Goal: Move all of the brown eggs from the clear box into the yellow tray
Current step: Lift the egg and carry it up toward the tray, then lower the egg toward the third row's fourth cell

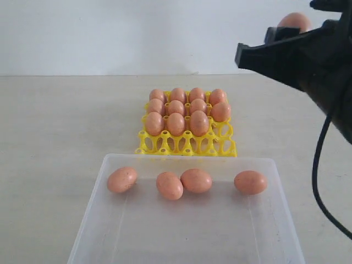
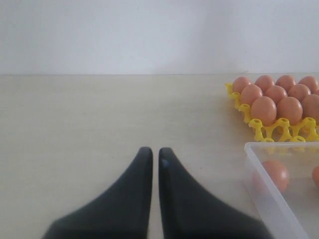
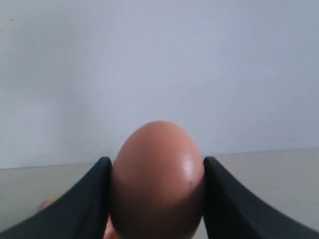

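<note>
The yellow tray [image 1: 187, 144] sits mid-table with several brown eggs [image 1: 176, 123] filling its far rows; its near row of cups stands bare. In front of it the clear box [image 1: 93, 212] holds several more brown eggs [image 1: 196, 180] along its far side. High at the right, my right gripper [image 3: 155, 167] is shut on a brown egg [image 3: 158, 179], which peeks over the black arm [image 1: 297, 21] in the exterior view. My left gripper [image 2: 155, 152] hovers well above bare table left of the tray, shut with nothing in it, and is outside the exterior view.
The right arm's black body [image 1: 313, 60] and its cable [image 1: 319, 181] hang over the table's right side. In the left wrist view the tray [image 2: 271, 128] and the box corner [image 2: 264, 184] lie off to the right of the left gripper. A pale wall backs the table.
</note>
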### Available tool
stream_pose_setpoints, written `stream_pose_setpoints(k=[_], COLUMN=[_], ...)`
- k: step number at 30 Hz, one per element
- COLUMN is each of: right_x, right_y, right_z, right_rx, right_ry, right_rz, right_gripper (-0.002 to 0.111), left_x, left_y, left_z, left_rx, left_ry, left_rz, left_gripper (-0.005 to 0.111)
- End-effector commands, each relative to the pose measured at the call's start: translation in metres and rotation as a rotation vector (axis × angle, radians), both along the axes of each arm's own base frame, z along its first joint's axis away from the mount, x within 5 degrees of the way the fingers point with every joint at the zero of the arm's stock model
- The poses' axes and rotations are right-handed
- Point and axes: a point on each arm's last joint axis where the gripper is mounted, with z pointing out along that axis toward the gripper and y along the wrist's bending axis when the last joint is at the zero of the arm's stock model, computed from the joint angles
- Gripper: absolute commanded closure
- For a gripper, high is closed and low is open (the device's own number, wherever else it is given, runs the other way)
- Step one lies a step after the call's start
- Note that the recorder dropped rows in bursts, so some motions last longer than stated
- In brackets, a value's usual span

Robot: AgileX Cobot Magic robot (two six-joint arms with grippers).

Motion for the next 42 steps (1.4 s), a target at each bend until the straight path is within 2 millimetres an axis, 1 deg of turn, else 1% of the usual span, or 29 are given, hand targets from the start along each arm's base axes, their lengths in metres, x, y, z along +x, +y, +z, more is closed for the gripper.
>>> stream_pose_setpoints(k=[1,3,4,7,10,12,14,15,17,19,21,22,23,24,25,26,28,31,33,35,37,39,41,42], right_x=[0.011,0.023,0.028,0.047,0.061,0.07,0.08,0.087,0.097,0.103,0.106,0.107,0.104,0.102,0.1,0.1,0.103,0.11,0.113,0.114,0.115,0.116,0.12,0.122], right_y=[-0.032,-0.051,-0.059,-0.093,-0.121,-0.131,-0.13,-0.122,-0.1,-0.079,-0.063,-0.059,-0.051,-0.05,-0.049,-0.05,-0.055,-0.058,-0.056,-0.051,-0.048,-0.048,-0.049,-0.049], right_z=[0.003,-0.001,-0.003,-0.012,-0.02,-0.028,-0.035,-0.038,-0.042,-0.044,-0.044,-0.045,-0.048,-0.051,-0.061,-0.067,-0.082,-0.102,-0.114,-0.124,-0.127,-0.126,-0.125,-0.126], right_rx=[-0.123,-0.124,-0.1,-0.021,0.059,0.151,0.202,0.157,-0.026,-0.094,-0.086,-0.085,-0.099,-0.122,-0.219,-0.274,-0.33,-0.312,-0.278,-0.277,-0.334,-0.432,-0.441,-0.407], right_ry=[-0.061,-0.065,-0.071,-0.096,-0.128,-0.097,-0.042,-0.008,0.032,0.051,0.082,0.097,0.133,0.149,0.208,0.246,0.329,0.401,0.418,0.387,0.325,0.271,0.233,0.225], right_rz=[-0.23,-0.29,-0.31,-0.365,-0.35,-0.286,-0.148,-0.028,0.246,0.474,0.645,0.703,0.81,0.832,0.88,0.895,0.868,0.836,0.858,0.938,0.984,0.99,0.96,0.939], right_gripper=[0.108,0.108,0.108,0.108,0.108,0.108,0.108,0.108,0.108,0.108,0.108,0.108,0.108,0.108,0.108,0.108,0.108,0.108,0.108,0.108,0.108,0.108,0.108,0.108], left_x=[0.0,0.0,0.0,0.0,0.0,0.0,0.0,0.0,0.0,0.0,0.0,0.0,0.0,0.0,0.0,0.0,0.0,0.0,0.0,0.0,0.0,0.0,0.0,0.0], left_y=[0.0,0.0,0.0,0.0,0.0,0.0,0.0,0.0,0.0,0.0,0.0,0.0,0.0,0.0,0.0,0.0,0.0,0.0,0.0,0.0,0.0,0.0,0.0,0.0], left_z=[-0.001,-0.001,-0.001,-0.001,-0.001,-0.001,-0.001,-0.001,-0.001,-0.001,-0.001,-0.001,-0.001,-0.001,-0.001,-0.001,-0.001,-0.001,-0.001,-0.001,-0.001,-0.001,-0.001,-0.001], left_rx=[0.001,0.001,0.001,0.001,0.001,0.001,0.001,0.001,0.001,0.001,0.001,0.001,0.001,0.001,0.001,0.001,0.001,0.001,0.001,0.001,0.001,0.001,0.001,0.001], left_ry=[0.0,0.0,0.0,0.0,0.0,0.0,0.0,0.0,0.0,0.0,0.0,0.0,0.0,0.0,0.0,0.0,0.0,0.0,0.0,0.0,0.0,0.0,0.0,0.0], left_rz=[-0.009,-0.009,-0.009,-0.009,-0.009,-0.009,-0.009,-0.009,-0.009,-0.009,-0.009,-0.009,-0.009,-0.009,-0.009,-0.009,-0.009,-0.009,-0.009,-0.009,-0.009,-0.009,-0.009,-0.009], left_gripper=[0.103,0.103,0.103,0.103,0.103,0.103,0.103,0.103,0.103,0.103,0.103,0.103,0.103,0.103,0.103,0.103,0.103,0.103,0.103,0.103,0.103,0.103,0.103,0.103])
